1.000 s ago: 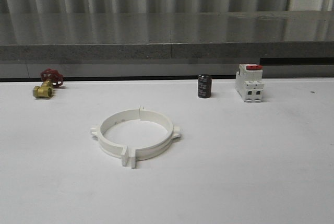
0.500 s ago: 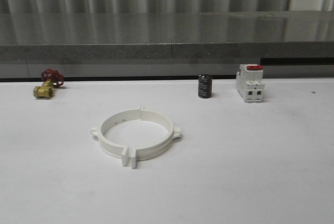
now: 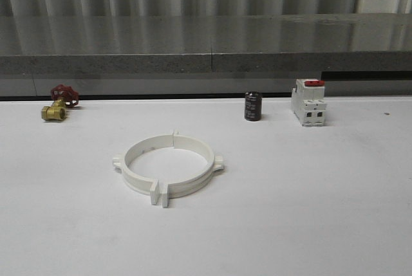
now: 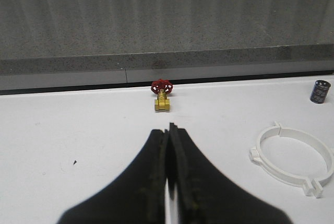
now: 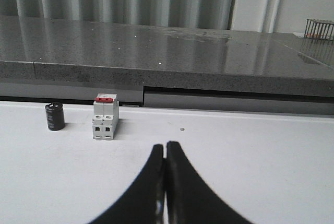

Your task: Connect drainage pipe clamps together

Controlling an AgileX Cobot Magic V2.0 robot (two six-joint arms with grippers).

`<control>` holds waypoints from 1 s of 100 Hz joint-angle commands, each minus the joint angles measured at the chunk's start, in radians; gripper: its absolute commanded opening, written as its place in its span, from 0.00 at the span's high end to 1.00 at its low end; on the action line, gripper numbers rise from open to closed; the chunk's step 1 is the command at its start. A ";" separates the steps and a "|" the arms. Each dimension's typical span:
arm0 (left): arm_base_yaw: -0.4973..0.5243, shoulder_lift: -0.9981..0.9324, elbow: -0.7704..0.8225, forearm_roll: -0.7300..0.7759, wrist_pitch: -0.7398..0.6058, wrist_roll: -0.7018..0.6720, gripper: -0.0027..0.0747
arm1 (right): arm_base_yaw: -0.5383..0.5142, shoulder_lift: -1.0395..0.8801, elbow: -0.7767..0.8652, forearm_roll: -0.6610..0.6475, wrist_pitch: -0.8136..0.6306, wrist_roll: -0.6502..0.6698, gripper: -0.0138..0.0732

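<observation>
The two white drainage pipe clamps [image 3: 168,166] lie on the white table as one wide ring, end tabs side by side at the near and far seams, a small lug on each outer side. The same ring [image 4: 295,153] appears in the left wrist view, off to the side of my left gripper [image 4: 168,129], which is shut with nothing between its black fingers. My right gripper [image 5: 166,146] is also shut and empty, hovering over bare table with the clamps outside its view.
A brass valve with a red handwheel [image 3: 58,103] sits at the back left. A black cylinder [image 3: 252,106] and a white breaker with a red switch [image 3: 308,102] stand at the back right. A grey stone ledge [image 3: 206,44] runs behind the table.
</observation>
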 commanded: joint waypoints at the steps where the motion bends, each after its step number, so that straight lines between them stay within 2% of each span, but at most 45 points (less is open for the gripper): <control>1: 0.002 0.017 -0.024 -0.009 -0.080 -0.003 0.99 | -0.005 -0.020 -0.016 -0.010 -0.082 -0.001 0.92; 81: 0.002 0.017 -0.010 0.011 -0.085 -0.003 0.99 | -0.005 -0.020 -0.016 -0.010 -0.082 -0.001 0.92; 91: 0.002 0.010 0.047 0.066 -0.161 -0.003 0.99 | -0.005 -0.020 -0.016 -0.010 -0.082 -0.001 0.92; 100: 0.002 -0.017 0.142 0.068 -0.336 -0.003 0.99 | -0.005 -0.020 -0.016 -0.010 -0.082 -0.001 0.92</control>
